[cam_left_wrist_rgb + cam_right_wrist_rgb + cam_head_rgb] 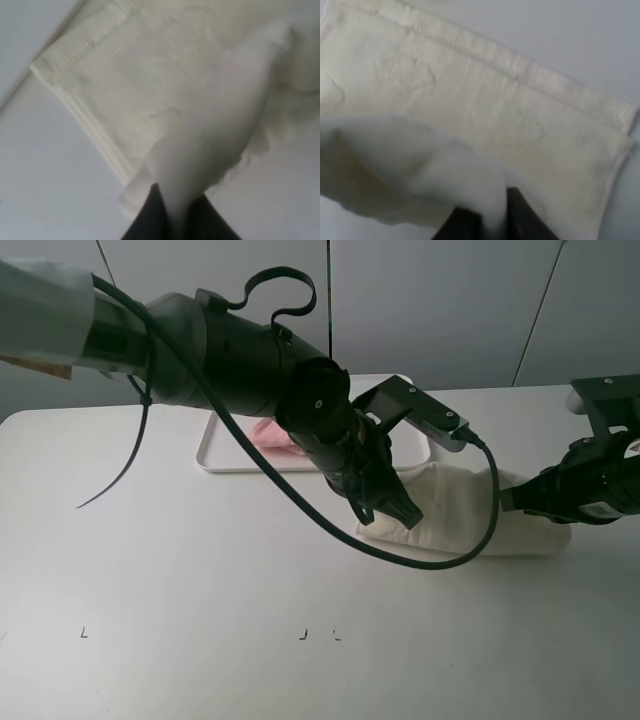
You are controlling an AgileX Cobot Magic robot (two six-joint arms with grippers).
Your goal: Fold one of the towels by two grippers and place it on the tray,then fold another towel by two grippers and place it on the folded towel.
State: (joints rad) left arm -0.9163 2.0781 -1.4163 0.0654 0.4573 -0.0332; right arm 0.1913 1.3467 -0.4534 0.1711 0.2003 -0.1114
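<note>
White tabletop [200, 570] below us, pale grey wall panels behind. We go straight to the left gripper [172, 202]: its two dark fingers [145, 222] are pressed together on a raised pleat of the cream-white towel [450, 508], and the cloth tents up into the pinch. Over to the right gripper [490, 215], and we see much the same. A hump of that towel is drawn up between its fingers [457, 226] and nipped there, though the close view is blurred.

From above, we see the left one gripping the towel's left end and the right one its right end. Between them the towel lies on the table as a long folded band, with stacked hems showing along one edge.

Just beyond it, towards the wall, sits the white tray [215, 455]. The pale pink towel [270, 432] lies on it, mostly hidden by the left arm. We cannot tell whether the cream towel touches the tray's rim.
</note>
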